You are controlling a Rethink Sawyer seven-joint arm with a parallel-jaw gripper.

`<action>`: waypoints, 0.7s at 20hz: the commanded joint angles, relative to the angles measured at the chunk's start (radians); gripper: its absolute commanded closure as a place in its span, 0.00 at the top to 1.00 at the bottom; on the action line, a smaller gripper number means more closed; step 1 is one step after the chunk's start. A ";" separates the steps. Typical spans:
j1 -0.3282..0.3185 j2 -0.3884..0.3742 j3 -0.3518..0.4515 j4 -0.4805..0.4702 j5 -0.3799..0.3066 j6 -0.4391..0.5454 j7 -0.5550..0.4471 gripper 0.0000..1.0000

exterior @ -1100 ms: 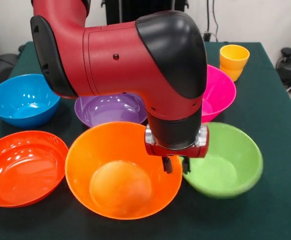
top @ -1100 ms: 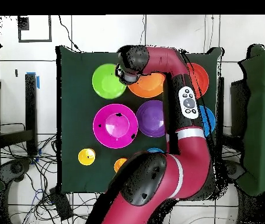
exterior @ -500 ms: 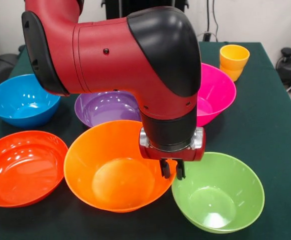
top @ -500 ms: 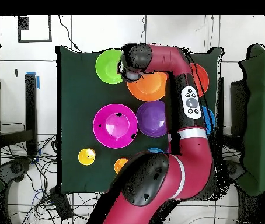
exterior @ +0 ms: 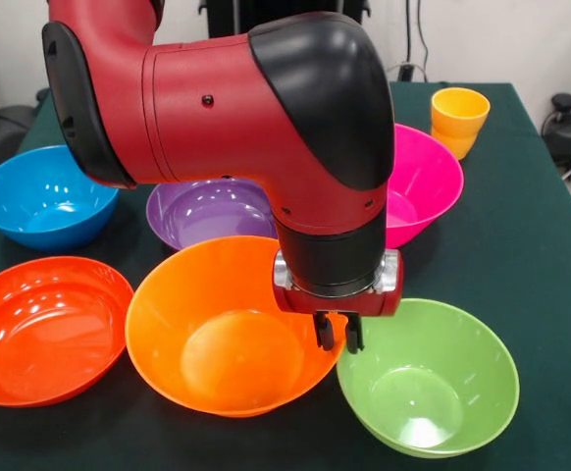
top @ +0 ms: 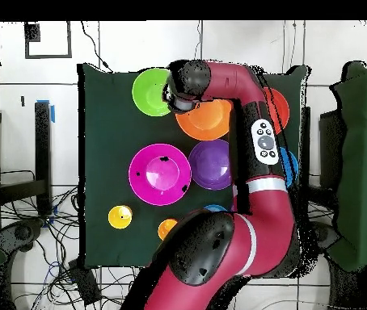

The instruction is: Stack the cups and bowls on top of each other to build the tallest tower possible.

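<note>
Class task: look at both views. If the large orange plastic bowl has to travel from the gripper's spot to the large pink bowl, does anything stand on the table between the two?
No. The purple plastic bowl stands beside the large pink plastic bowl, not between it and the large orange plastic bowl; the gripper is at the orange bowl's rim.

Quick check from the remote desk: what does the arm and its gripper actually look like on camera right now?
The arm is glossy red with rounded black joint caps, one large black cap above the wrist. Below it sit a black cylindrical wrist and a red and silver mounting block. The gripper ends in two short black fingers. From overhead, the arm's link carries a grey oval button panel and a pale band further down.
</note>
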 commanded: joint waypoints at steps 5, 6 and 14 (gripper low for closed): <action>0.010 -0.001 0.017 0.069 -0.053 -0.087 -0.303 0.00; 0.009 -0.022 0.012 0.089 -0.046 -0.076 -0.293 0.00; -0.009 -0.239 -0.012 0.262 0.019 0.054 -0.214 0.00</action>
